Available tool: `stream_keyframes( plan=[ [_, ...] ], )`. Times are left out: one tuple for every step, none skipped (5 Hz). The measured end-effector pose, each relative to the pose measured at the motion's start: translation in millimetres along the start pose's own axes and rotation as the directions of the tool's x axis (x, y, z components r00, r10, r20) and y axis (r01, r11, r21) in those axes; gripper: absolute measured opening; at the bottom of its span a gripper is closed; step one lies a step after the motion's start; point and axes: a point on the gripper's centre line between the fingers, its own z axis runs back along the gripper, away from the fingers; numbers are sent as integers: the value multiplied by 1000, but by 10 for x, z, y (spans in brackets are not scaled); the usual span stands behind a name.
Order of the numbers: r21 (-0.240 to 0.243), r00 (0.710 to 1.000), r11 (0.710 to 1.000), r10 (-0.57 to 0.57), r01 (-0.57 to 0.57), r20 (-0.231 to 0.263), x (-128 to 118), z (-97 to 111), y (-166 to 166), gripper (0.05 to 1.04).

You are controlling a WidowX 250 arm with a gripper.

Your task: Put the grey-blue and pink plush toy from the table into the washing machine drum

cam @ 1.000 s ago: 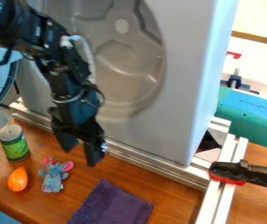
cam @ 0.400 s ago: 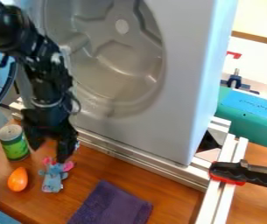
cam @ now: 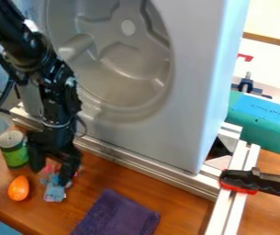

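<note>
Pincer tips hung wide by your toy on the desk, so its head had room between them.

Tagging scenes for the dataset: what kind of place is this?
Probably a robotics lab or workshop mock-up of a laundry area: a washer-like grey shell, metal framing and a black clamp.

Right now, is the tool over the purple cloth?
No, the tool is at the blue plush toy, and wood separates both from the cloth.
</note>
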Motion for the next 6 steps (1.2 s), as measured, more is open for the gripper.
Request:
stream_keyframes(
  plan=[
    [11,999,999,36,-35,-41,29,-136,60,1001],
    [29,996,999,47,-45,-71,109,-302,85,965],
    [-8,999,999,43,-43,-28,174,-368,62,689],
    [-86,998,995,47,-43,50,148,-380,26,517],
    [-160,982,987,27,3,186,83,-93,-39,431],
    [-179,931,982,6,64,366,124,432,-73,397]
  ],
)
